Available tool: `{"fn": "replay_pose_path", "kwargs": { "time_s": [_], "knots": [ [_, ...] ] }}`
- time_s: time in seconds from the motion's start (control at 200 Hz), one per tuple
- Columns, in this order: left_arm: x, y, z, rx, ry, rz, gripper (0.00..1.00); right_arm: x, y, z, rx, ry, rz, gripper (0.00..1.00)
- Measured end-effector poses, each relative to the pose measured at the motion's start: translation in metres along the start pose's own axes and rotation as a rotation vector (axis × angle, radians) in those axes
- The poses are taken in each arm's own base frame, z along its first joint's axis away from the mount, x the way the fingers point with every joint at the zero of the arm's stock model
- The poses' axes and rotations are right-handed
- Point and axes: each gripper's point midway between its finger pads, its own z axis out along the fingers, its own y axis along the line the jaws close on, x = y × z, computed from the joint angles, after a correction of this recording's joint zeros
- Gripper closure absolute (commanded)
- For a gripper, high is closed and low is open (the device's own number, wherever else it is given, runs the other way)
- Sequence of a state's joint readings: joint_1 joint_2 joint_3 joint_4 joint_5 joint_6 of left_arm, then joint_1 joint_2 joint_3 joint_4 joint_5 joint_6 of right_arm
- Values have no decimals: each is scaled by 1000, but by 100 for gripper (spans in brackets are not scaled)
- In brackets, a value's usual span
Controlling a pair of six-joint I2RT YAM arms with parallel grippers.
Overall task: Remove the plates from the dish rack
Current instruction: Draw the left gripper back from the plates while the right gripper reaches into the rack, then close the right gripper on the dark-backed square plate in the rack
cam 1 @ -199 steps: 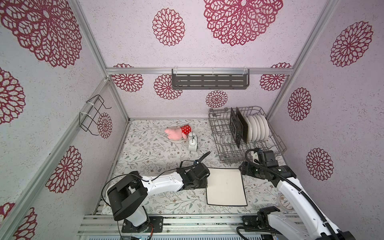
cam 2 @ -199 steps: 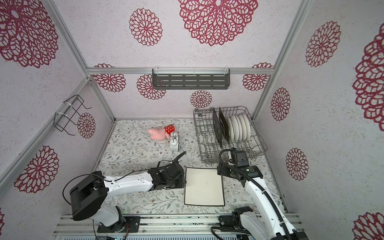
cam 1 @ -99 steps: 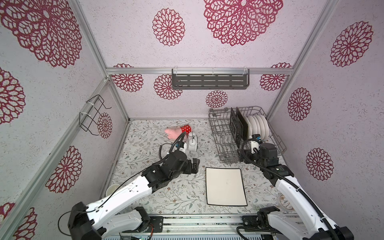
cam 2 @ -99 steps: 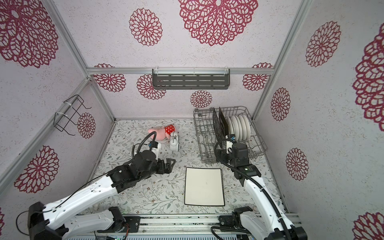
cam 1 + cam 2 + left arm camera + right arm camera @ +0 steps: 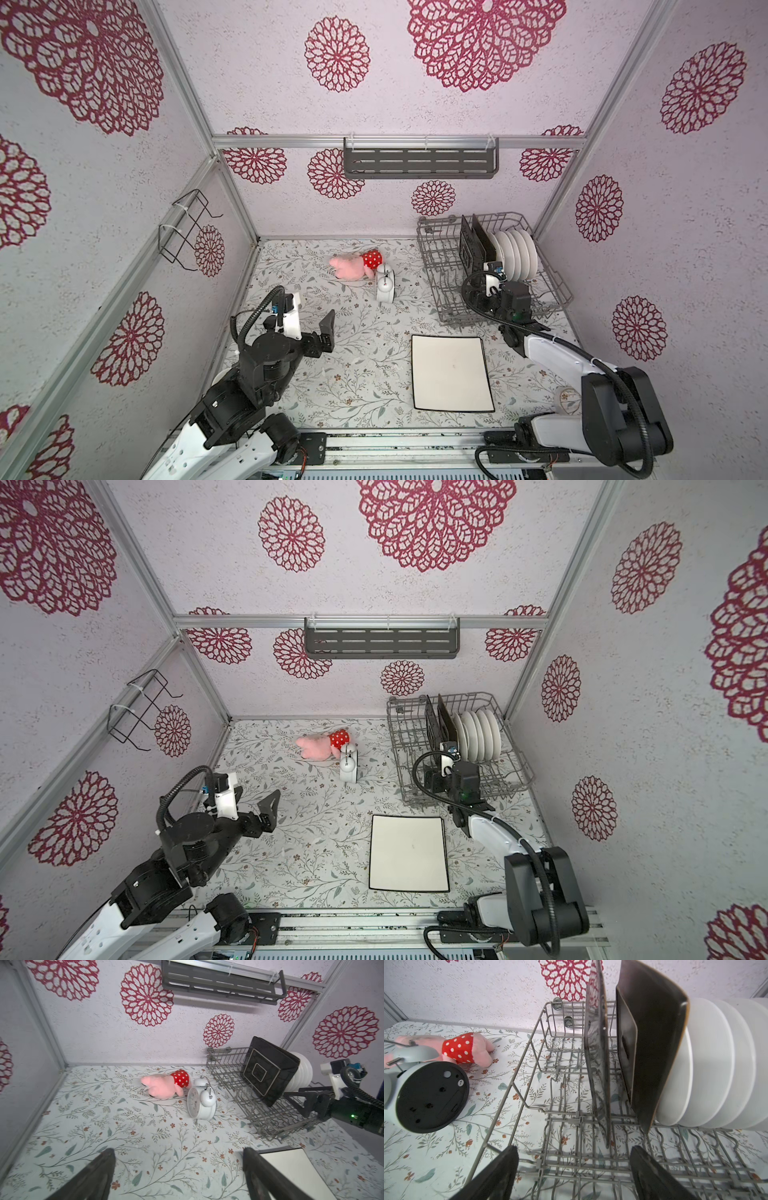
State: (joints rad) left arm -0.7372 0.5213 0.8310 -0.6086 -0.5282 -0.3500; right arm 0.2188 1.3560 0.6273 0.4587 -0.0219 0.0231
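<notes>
So your dish rack [image 5: 436, 266] sits at the back right of the floral mat, tucked near the corner, and it's only loaded on one side. Two dark square plates [image 5: 652, 1047] stand on edge roughly mid-rack; the one nearer the white stack leans over against it while the other stands more upright, a gap of empty tines between them. Just to the right of them are the round white plates [image 5: 517, 253], a tight row of upright ones touching each other, at least four by my count. The part of the rack toward the clock holds nothing but bare wire.

One white rectangular plate [image 5: 451, 372] with a thin black rim is already out, lying flat on the mat just in front of the rack.

Your right gripper [image 5: 574, 1169] hovers over the front part of the rack with its jaws spread wide and nothing between them, lined up roughly with the more upright dark plate. Your left gripper [image 5: 178, 1172] is over on the left side of the mat, well apart from the rack, also wide open and carrying nothing.

Other stuff around: a white alarm clock [image 5: 385, 284] and a pink plush toy [image 5: 353, 266] touching it, both mid-mat beside the rack. A white mug [image 5: 566, 398] peeks out near the left arm's base.
</notes>
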Motion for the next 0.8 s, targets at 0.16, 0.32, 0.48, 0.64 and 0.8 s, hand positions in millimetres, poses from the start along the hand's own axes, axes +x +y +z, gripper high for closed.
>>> {"fn": "replay_pose_path", "kwargs": {
  "time_s": [0.16, 0.32, 0.48, 0.64, 0.8],
  "knots": [
    [4, 17, -8, -59, 2, 50, 3, 3, -1, 26, 0, 4, -33, 14],
    [12, 28, -13, -97, -4, 54, 3, -6, -1, 49, 0, -24, -54, 14],
    [24, 35, -9, -137, 21, 65, 3, -10, -3, 66, 10, -43, -69, 16],
    [29, 39, -4, -176, 42, 78, 3, -7, -7, 74, 32, -56, -90, 20],
    [35, 43, 6, -211, 77, 77, 3, -3, -9, 81, 42, -56, -109, 29]
  ]
}}
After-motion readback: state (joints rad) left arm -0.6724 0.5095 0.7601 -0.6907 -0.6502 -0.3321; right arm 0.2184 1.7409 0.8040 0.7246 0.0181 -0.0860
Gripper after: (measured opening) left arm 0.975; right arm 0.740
